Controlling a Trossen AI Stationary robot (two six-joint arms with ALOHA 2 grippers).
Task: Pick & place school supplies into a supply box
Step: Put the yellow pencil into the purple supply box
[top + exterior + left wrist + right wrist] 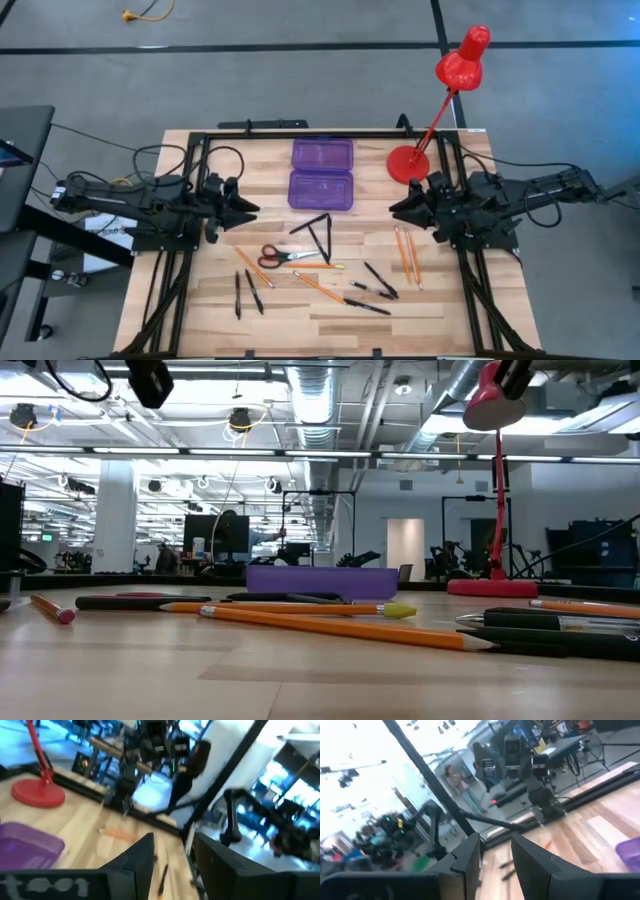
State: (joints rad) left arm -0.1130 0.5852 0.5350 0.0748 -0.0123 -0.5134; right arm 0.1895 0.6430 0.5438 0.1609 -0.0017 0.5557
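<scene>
- In its own wrist view we see the left gripper [172, 855] with a narrow gap between its fingers and nothing held; from above it hangs over the table's [200, 300] left side [245, 209].
- The right gripper [495, 852] looks the same, slightly parted and empty, over the table's right side [400, 208].
- From above, the supplies lie on the near half of the table, nearer than both grippers: two pens [246, 294] at left, red scissors [272, 257], a black triangle [317, 235], loose orange pencils [318, 287], more pens [380, 280], and two pencils [407, 257] at right.
- The purple box [321, 173] lies open at the far middle, between the grippers and a little beyond them.
- A red lamp [440, 110] stands just right of the box.
- The low view alone shows a long pencil [340, 625] lying in front of the box [322, 580], both grippers mostly out of sight.
</scene>
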